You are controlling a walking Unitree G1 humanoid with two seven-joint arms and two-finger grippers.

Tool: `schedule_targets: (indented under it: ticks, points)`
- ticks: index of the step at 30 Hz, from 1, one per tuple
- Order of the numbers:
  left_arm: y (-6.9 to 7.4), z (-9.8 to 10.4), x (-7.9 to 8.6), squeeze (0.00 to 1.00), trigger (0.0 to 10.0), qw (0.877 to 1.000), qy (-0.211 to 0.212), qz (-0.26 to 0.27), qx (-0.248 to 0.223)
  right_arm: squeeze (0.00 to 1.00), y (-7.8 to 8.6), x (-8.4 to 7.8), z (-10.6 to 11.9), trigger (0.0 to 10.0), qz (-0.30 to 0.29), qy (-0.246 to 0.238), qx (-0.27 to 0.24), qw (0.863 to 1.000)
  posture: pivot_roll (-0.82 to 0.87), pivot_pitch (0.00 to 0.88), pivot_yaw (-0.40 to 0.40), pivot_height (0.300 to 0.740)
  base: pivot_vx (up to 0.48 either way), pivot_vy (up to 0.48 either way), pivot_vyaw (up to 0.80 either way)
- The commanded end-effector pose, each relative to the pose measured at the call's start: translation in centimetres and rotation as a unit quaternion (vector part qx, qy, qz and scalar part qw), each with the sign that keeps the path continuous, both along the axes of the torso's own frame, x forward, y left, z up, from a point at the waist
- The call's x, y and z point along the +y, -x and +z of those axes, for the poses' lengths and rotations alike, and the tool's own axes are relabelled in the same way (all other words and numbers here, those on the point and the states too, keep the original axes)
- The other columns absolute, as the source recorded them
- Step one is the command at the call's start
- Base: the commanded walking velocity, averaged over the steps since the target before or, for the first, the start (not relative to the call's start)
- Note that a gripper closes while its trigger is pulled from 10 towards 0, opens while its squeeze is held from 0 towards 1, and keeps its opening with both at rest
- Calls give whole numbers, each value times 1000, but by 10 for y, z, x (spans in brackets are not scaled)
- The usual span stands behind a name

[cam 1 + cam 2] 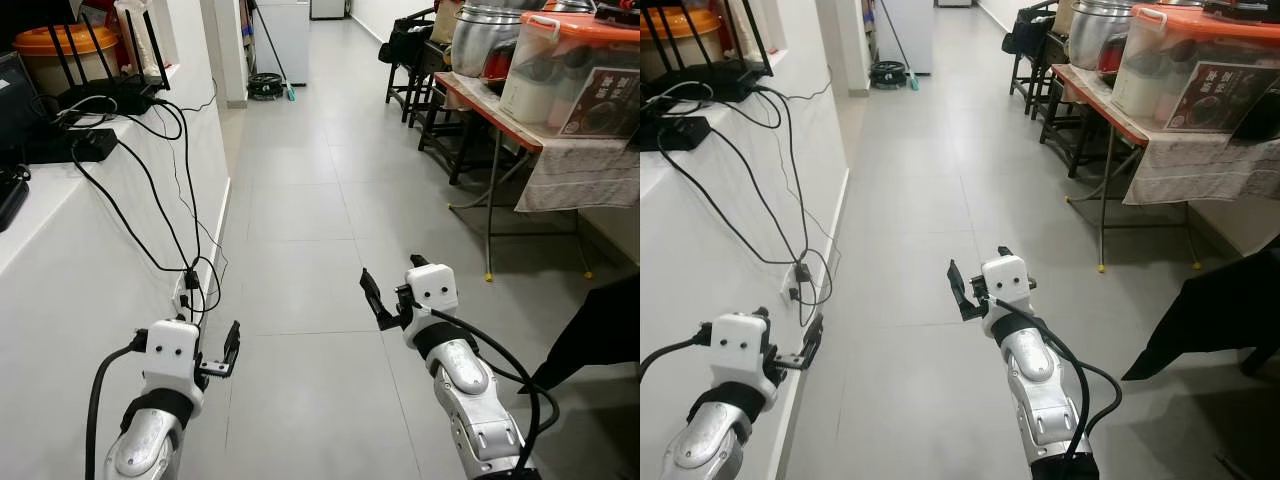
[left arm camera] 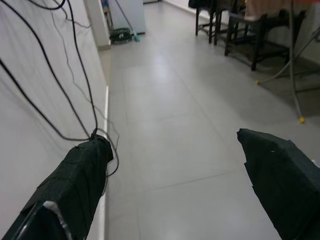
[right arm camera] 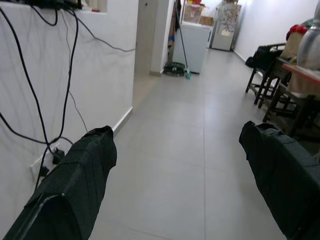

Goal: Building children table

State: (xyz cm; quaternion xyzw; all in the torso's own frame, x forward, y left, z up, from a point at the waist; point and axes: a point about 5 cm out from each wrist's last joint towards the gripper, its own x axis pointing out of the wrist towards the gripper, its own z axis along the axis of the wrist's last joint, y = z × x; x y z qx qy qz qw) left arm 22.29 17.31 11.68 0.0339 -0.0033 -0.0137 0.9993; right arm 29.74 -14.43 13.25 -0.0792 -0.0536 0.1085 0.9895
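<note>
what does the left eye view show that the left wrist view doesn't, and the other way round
Left eye view extras: the black router with upright antennas on the white ledge, the orange-lidded clear plastic box on the table, and the right gripper held out over the floor.

Left wrist view extras: a close look at the left gripper, its jaws wide apart with nothing between them.

Shared: the grey tiled floor and the black cables hanging down the white wall.
</note>
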Motion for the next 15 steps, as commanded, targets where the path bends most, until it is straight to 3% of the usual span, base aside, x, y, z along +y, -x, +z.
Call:
schedule_targets:
  ticks: [1,5,13,15]
  points:
    - [0,-4,1,0,10000,1000,-10,-1,12,0,1,4,-2,10000,3,-4,8,1000,47,0,-33,740,0,0,0]
    - [0,-4,1,0,10000,1000,-10,0,12,0,1,5,-3,10000,5,-3,10,1000,49,0,-35,740,0,0,0]
    - [-1,-2,0,0,10000,1000,0,3,5,0,1,6,-3,10000,6,-3,12,1000,48,0,-35,740,0,-419,0]
    - [-1,-3,0,0,10000,1000,2,6,7,0,1,6,-2,10000,7,-2,12,1000,47,0,-36,740,0,0,0]
